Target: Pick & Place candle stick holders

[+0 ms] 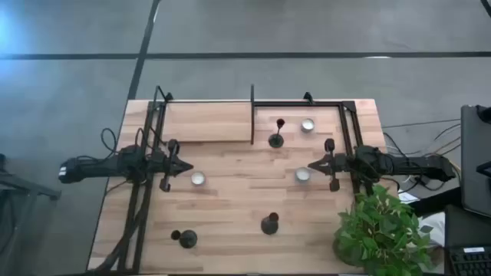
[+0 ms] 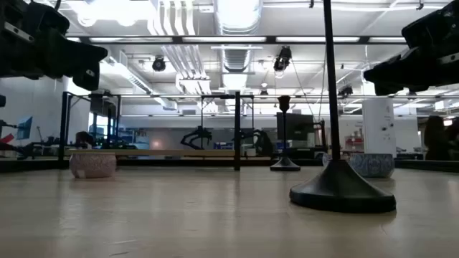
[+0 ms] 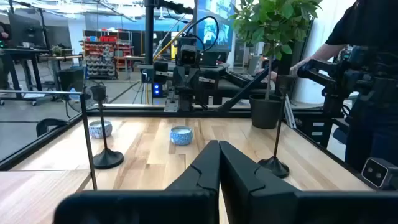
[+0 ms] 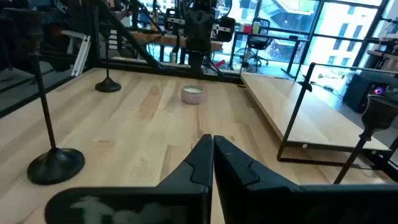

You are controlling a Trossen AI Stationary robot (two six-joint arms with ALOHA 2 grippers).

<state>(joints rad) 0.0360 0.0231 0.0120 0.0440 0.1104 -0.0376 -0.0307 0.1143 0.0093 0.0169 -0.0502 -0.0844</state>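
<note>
Seen from above, the wooden table carries three black candle stick holders: one right of centre in the upper part of the frame, beside the raised shelf, one low and centre, and one at the lower left. Three tealight discs lie between them, at and. The left gripper sits at mid-left and the right gripper at mid-right, each with its fingers pressed together and nothing between them.

The wrist views confirm what the overhead only hints at: the left gripper and the right gripper each come to a closed point over bare wood. The left wrist view also shows a potted plant and a person's dark sleeve at the far right (the sleeve is not seen from above).

The low view shows one holder large at right, its stem running out of the top of the frame, and another smaller behind it.
</note>
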